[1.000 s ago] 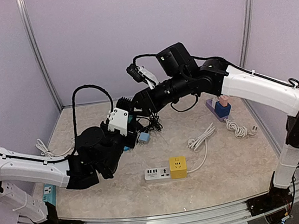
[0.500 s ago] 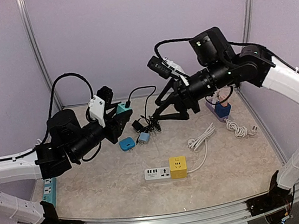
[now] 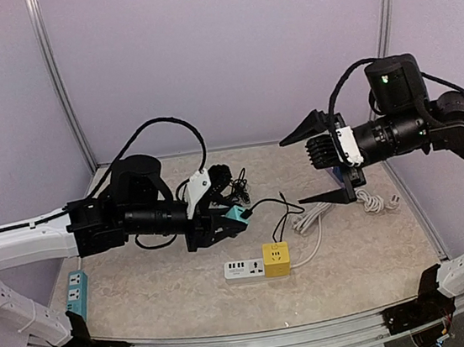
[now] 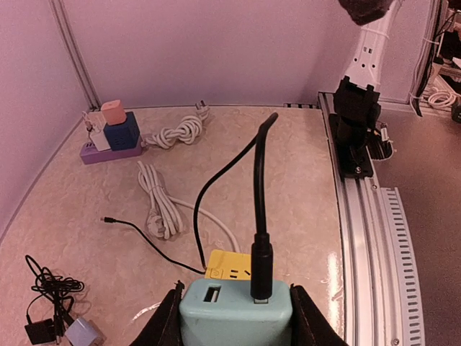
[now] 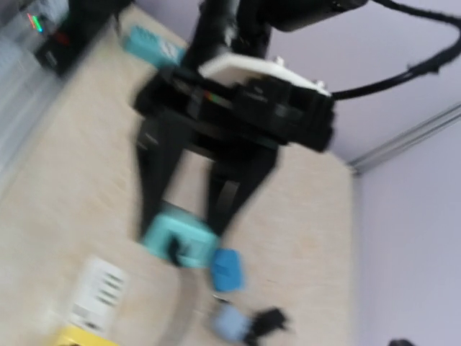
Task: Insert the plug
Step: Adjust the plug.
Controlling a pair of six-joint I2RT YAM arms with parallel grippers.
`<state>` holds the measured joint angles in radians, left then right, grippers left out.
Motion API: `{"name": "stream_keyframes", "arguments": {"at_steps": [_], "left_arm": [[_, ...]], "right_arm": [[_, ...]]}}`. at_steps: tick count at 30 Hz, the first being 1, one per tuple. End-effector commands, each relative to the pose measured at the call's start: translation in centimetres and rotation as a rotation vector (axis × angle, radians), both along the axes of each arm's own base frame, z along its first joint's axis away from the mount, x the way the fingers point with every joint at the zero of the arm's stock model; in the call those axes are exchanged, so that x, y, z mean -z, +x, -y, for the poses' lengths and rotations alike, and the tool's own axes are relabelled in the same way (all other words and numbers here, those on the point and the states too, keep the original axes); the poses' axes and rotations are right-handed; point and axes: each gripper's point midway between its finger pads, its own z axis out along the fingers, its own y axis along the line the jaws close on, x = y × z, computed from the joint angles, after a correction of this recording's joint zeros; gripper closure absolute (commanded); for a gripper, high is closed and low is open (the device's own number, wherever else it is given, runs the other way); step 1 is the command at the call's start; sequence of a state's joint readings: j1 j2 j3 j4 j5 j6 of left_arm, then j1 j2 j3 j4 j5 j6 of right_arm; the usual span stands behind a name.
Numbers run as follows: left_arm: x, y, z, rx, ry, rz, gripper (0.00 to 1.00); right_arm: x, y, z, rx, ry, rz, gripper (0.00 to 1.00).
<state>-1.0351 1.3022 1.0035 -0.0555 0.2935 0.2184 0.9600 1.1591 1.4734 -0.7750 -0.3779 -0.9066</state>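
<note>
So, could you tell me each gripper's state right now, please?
Left gripper: closed on the teal adapter.
Right gripper: open, holding nothing.

The teal adapter looks like matt plastic, the marbled tabletop smooth and faintly glossy.

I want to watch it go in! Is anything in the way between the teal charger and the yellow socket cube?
Nothing visible. The left gripper holds the teal charger in the air near the yellow socket cube; only the charger's own black cable droops down beside the cube.
</note>
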Motion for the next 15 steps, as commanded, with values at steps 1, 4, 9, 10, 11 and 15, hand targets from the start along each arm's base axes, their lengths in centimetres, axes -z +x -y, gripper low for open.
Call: {"name": "stream_keyframes", "arguments": {"at_steps": [1, 4, 9, 10, 11, 15], "left_arm": [[0.0, -2.7, 0.5, 0.142, 0.029, -0.031, 1.00], [-0.2, -3.4, 0.7, 0.169, 0.036, -0.018, 1.00], [-0.7, -3.7, 1.0, 0.187, 0.037, -0.014, 1.00], [-0.9, -3.7, 1.0, 0.187, 0.037, -0.013, 1.00], [-0.9, -3.7, 1.0, 0.184, 0.041, -0.011, 1.00], [-1.1, -3.4, 0.8, 0.167, 0.047, 0.000, 1.00]], "right_arm": [[-1.0, 3.9, -0.3, 0.046, -0.025, 0.346, 0.08], [0.1, 5.2, -1.3, 0.021, -0.052, 0.400, 0.09], [1.7, 4.5, -2.9, -0.164, -0.029, 0.464, 0.11], [2.1, 4.1, -3.2, -0.206, -0.033, 0.471, 0.11], [2.6, 3.5, -3.3, -0.253, -0.045, 0.472, 0.12], [3.4, 1.1, -3.6, -0.388, 0.004, 0.504, 0.13]]}}
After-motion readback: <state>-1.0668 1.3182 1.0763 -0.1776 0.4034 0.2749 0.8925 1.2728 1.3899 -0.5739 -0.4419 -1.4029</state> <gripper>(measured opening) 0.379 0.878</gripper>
